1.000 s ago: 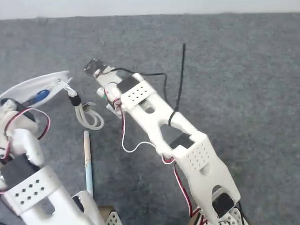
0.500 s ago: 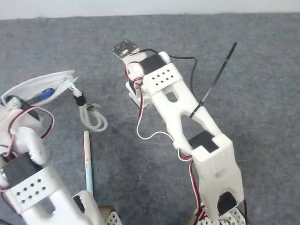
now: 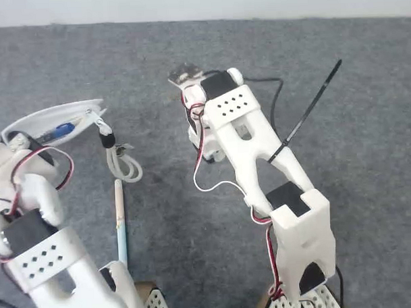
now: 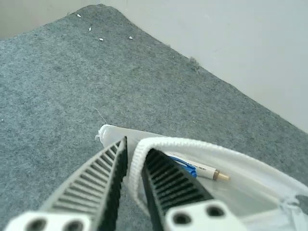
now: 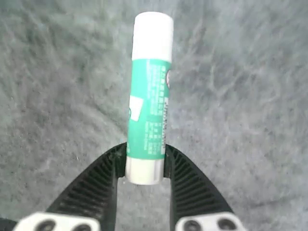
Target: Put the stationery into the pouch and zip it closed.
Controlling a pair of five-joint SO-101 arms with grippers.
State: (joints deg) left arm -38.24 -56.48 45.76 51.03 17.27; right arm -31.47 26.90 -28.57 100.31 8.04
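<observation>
The white pouch (image 3: pixel 52 119) lies open at the left, with a blue and white pen (image 3: pixel 59 129) inside it. My left gripper (image 4: pixel 132 161) is shut on the pouch's rim (image 4: pixel 192 144), and the pen (image 4: pixel 195 168) shows just past the fingers. A green and white glue stick (image 5: pixel 147 96) is held by its end in my right gripper (image 5: pixel 144 163), above the grey mat. The right arm (image 3: pixel 238 126) stands at mid-table, to the right of the pouch. A second pen (image 3: pixel 119 221), white and light blue, lies on the mat below the pouch.
The pouch's white cord loop (image 3: pixel 121 164) trails onto the mat beside the loose pen. A black cable tie (image 3: pixel 312 110) sticks up from the right arm. Grey mat (image 3: pixel 351 68) stretches to the right and far side, ending at a pale wall.
The right arm has swung to the right, away from the pouch, carrying the glue stick. The left arm and the pouch have stayed put.
</observation>
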